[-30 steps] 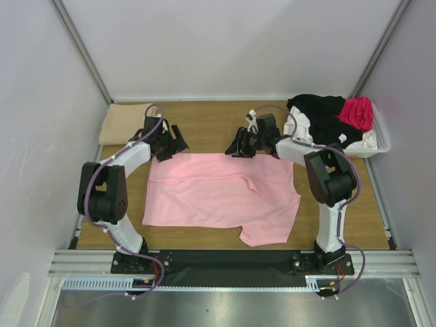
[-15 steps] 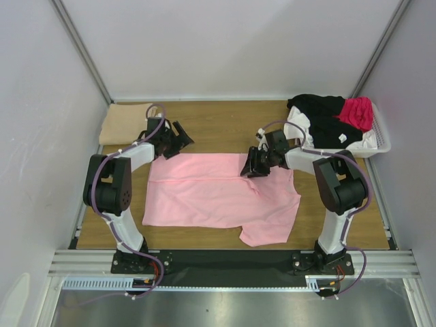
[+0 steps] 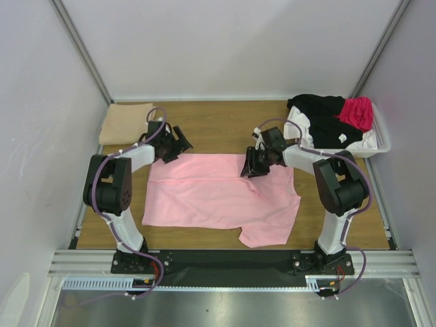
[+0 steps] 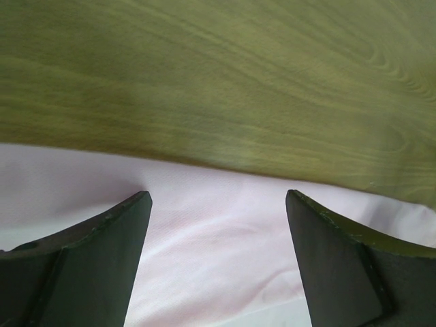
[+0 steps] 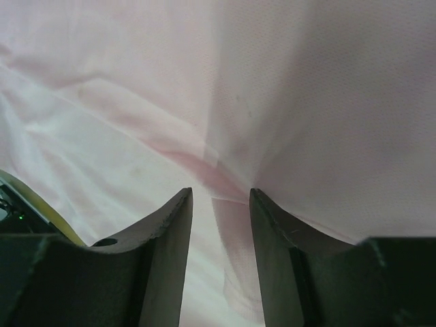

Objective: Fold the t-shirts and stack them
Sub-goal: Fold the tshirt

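Looking down from above, we see both arms bent sharply at the elbow, their forearms angled inward toward the far edge of the light pink t-shirt (image 3: 218, 194). It lies spread in the middle of the tabletop (image 3: 211, 122) between them, with one flap jutting toward the near edge on the right.

Our left hand (image 3: 176, 144) sits low at the shirt's far left corner. In its wrist view its fingers (image 4: 102, 259) are spread wide apart, with pink cloth beneath them and bare wood just beyond the tips. Nothing is held between them.

Our right hand (image 3: 248, 167) is down on the shirt just inside its far edge, right of the middle, and tilts toward the cloth. Its fingers (image 5: 163, 252) are drawn near together with only a narrow gap left. Creases in the pink cloth run together toward that gap. We cannot tell whether the fingers already pinch the fabric or merely bracket it.

A tan t-shirt (image 3: 125, 122) lies folded flat in the far left corner, just beyond the left forearm and apart from the pink one. At the far right a white plastic basket (image 3: 383, 139) holds a heap of a black t-shirt (image 3: 320, 112), a magenta t-shirt (image 3: 355, 112) and white cloth (image 3: 300, 128). It stands close behind the right arm's forearm. Plain pale walls close in the tabletop on three sides.
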You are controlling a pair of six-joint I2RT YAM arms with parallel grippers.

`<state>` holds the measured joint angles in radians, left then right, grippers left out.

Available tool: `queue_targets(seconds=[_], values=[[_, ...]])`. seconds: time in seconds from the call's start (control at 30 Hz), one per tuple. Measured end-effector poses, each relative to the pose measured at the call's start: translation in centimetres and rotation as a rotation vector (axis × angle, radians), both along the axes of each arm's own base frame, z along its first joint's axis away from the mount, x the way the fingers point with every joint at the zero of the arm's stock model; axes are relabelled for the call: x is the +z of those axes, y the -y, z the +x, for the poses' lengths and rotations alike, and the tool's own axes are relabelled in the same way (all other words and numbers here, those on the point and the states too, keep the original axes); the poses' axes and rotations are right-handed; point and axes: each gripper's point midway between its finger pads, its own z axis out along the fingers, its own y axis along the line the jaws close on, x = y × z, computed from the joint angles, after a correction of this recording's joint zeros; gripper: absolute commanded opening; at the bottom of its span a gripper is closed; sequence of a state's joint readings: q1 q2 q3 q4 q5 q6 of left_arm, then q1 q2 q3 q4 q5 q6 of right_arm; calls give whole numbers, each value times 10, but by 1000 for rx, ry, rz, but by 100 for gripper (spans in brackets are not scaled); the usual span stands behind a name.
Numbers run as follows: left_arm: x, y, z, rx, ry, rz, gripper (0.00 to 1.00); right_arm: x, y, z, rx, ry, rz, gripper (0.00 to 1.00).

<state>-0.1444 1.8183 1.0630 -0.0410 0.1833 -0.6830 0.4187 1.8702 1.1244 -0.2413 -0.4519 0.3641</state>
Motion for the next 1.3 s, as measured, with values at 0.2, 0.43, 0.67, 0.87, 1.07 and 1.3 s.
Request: queue_targets(seconds=[0.2, 0.43, 0.67, 0.87, 1.07, 1.3], values=[[11, -23, -4, 19, -22, 141, 87, 45, 11, 39, -95, 109, -75, 56], [23, -37, -2, 50, -15, 219, 86, 70, 53, 69, -259, 213, -220, 56], [17, -33, -4, 41, -33, 216, 86, 36, 84, 53, -317, 112, -337, 55], [-4, -32, -7, 52, -88, 210, 87, 0, 91, 41, -312, 28, -401, 54], [-19, -32, -7, 72, -122, 195, 87, -11, 89, 43, -316, 11, -406, 54], [-18, -38, 11, 91, -115, 168, 87, -10, 80, 62, -339, 24, -375, 54]])
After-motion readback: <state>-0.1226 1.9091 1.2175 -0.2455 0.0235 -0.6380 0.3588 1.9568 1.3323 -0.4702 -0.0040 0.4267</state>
